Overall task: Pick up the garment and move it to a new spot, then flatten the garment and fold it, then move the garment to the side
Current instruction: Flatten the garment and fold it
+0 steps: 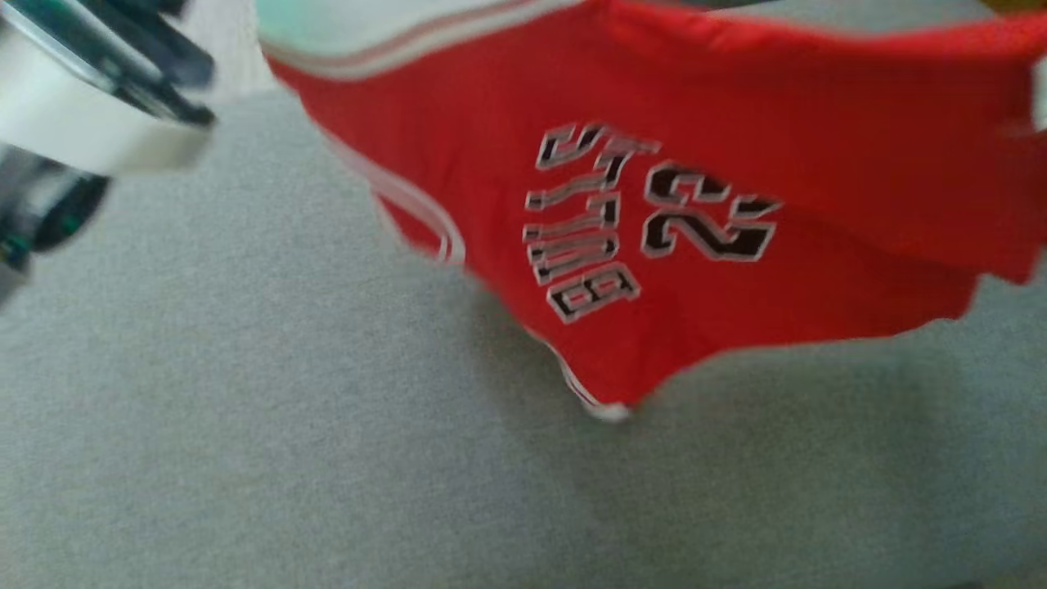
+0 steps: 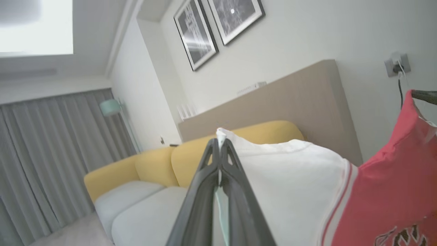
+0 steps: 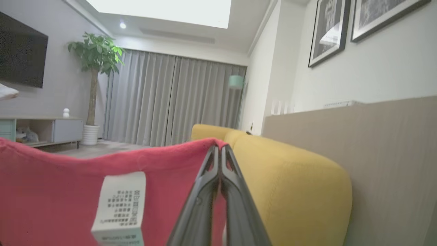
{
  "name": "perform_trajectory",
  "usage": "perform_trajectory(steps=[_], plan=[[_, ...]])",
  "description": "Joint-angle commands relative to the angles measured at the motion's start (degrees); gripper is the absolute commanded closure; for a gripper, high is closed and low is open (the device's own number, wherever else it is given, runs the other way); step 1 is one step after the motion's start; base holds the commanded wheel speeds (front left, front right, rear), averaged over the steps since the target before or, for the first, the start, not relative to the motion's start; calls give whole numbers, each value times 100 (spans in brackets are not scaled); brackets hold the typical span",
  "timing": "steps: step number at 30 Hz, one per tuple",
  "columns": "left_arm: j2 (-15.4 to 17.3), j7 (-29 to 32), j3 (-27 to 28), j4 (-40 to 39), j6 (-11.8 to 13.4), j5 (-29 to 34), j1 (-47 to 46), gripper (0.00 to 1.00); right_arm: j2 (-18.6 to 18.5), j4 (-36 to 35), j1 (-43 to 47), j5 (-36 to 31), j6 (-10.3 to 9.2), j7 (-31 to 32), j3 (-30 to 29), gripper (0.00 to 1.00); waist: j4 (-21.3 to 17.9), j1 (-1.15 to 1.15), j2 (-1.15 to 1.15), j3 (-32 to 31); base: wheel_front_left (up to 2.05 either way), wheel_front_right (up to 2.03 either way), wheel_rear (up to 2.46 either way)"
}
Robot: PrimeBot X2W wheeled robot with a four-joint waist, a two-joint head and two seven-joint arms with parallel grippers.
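The garment [image 1: 695, 147] is a red jersey with black-and-white lettering, the number 23, and a white sleeve part. It hangs in the air above the grey sofa seat [image 1: 245, 425], stretched between both grippers. In the left wrist view my left gripper [image 2: 220, 143] is shut on the white sleeve edge [image 2: 290, 177]. In the right wrist view my right gripper [image 3: 220, 150] is shut on the red hem [image 3: 153, 160], next to a white care label [image 3: 119, 205]. The left arm's pale body [image 1: 90, 106] shows blurred at the head view's upper left.
The yellow sofa back [image 3: 290, 171] and its grey seat cushions [image 2: 143, 212] lie below the jersey. A beige panel [image 2: 290, 99] and framed pictures [image 2: 211, 27] are behind it. Grey curtains [image 3: 170, 102], a potted plant [image 3: 94, 68] and a low cabinet [image 3: 51, 128] stand across the room.
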Motion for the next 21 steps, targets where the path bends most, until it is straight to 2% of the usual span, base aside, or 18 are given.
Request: perform_trajectory(steps=[1, 6, 9, 12, 16, 21], plan=[[307, -51, 509, -181, 79, -11, -453, 100, -273, -288, -288, 111, 39, 106, -70, 100, 23, 1, 0, -44, 0, 0, 0], [635, -62, 1054, -799, 221, 28, -732, 100, -722, -431, -768, 381, 39, 510, -346, 100, 27, 1, 0, -73, 0, 0, 0], [819, 104, 1174, -952, 193, -36, -917, 100, -946, -297, -1124, 466, 39, 674, -364, 100, 44, 1, 0, -17, 0, 0, 0], [864, 418, 1137, -956, 71, -66, -1116, 100, -1104, -65, -1538, 559, 39, 800, -130, 100, 76, 1, 0, 148, 0, 0, 0], [717, 808, 990, -661, -141, 1, -1421, 100, -1252, 489, -2267, 746, 39, 999, 611, 100, 114, 1, 0, 524, 0, 0, 0], [243, 1152, 755, 253, -361, 361, -2027, 100, -1153, 1431, -3573, 659, 39, 1131, 1605, 100, 218, 1, 0, 1243, 0, 0, 0]])
